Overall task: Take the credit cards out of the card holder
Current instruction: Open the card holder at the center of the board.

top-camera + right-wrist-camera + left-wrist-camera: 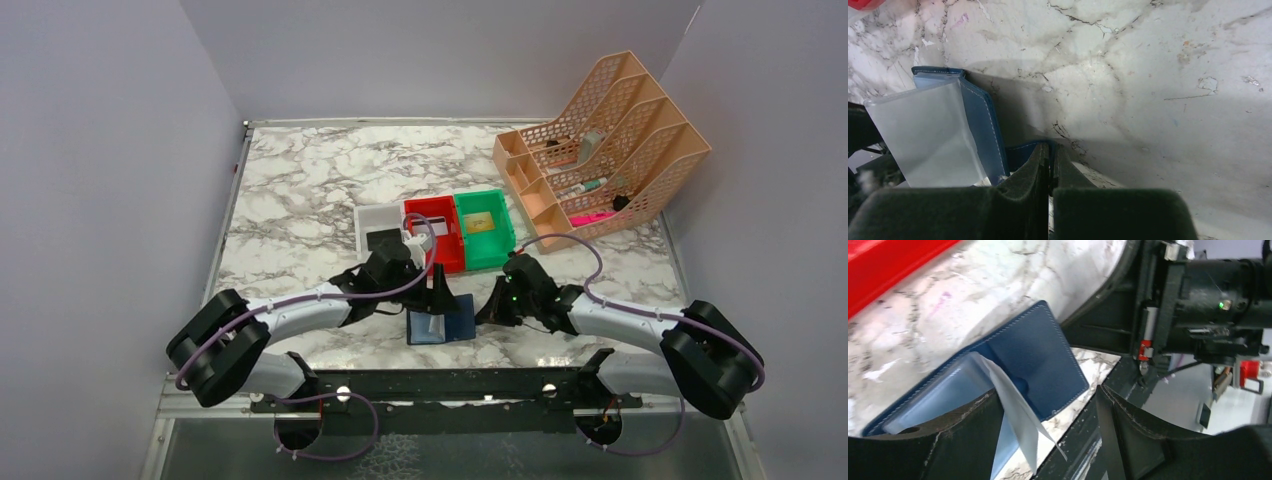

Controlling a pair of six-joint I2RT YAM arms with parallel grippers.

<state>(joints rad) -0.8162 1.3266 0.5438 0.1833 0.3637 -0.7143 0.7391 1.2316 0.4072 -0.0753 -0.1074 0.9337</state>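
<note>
The navy-blue card holder [455, 325] lies open on the marble near the front edge, its pale inside up. A pale translucent sheet [1015, 412] stands up out of it [1040, 352]; I cannot tell if it is a card. My left gripper [437, 293] hangs over the holder, open [1048, 395], with the sheet between its fingers, close to the left one. My right gripper [493, 310] is shut [1052, 149] on the holder's right flap [1020, 154]. A black credit card [383, 240] lies in the white bin and a gold one [481, 223] in the green bin.
The white bin [370, 215], red bin [447, 250] and green bin [497, 250] stand side by side just behind the holder. A peach mesh organiser [610, 140] with pens stands at the back right. The red bin's wall [893, 265] shows close by in the left wrist view.
</note>
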